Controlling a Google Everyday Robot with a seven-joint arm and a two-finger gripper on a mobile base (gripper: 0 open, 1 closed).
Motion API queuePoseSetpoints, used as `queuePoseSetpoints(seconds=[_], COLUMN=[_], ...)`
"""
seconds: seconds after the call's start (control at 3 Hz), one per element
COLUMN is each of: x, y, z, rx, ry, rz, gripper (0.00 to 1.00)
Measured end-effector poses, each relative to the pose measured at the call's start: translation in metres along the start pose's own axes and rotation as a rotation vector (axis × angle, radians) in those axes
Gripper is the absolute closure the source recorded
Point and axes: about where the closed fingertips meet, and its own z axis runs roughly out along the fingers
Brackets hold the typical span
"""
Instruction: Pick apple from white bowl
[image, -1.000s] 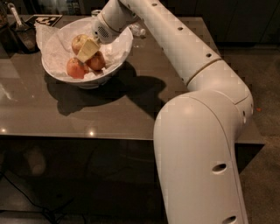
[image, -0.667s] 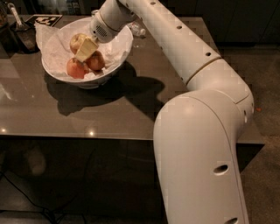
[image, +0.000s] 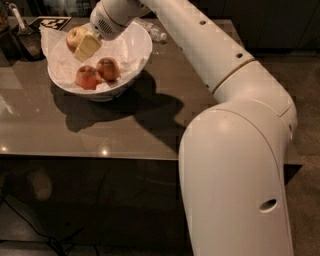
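The apple (image: 74, 35), pale yellow-green with a reddish blush, is held by my gripper (image: 81, 43) over the back left part of the white bowl (image: 141, 56). One pale finger (image: 88, 46) lies across the apple's front right side; the other is hidden behind it. The apple looks raised above the crumpled white paper (image: 60, 52) lining the bowl. Two smaller red apples (image: 86, 77) (image: 108, 68) lie at the bottom of the bowl. My arm reaches in from the right over the bowl.
The bowl stands on a glossy brown table (image: 150, 130) whose front edge runs across the middle of the view. A clear plastic bottle (image: 155, 33) lies behind the bowl. A black-and-white marker tag (image: 50, 22) and dark utensils (image: 22, 37) are at the back left.
The gripper has moved up and to the left with the apple, lifting it away from the two red apples, which stay in the bowl.
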Motion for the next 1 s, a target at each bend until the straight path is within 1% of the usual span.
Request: queuePoseSetpoints(seconds=[0.33, 0.67, 1.0], x=[-0.018, -0.048, -0.079], y=[0.007, 0.016, 0.025], z=[-0.007, -0.021, -0.038], rx=[0.011, 0.048, 0.104], ry=[0.007, 0.046, 0.089], rz=[-0.009, 0.003, -0.012], gripper=[1.00, 1.00, 1.00])
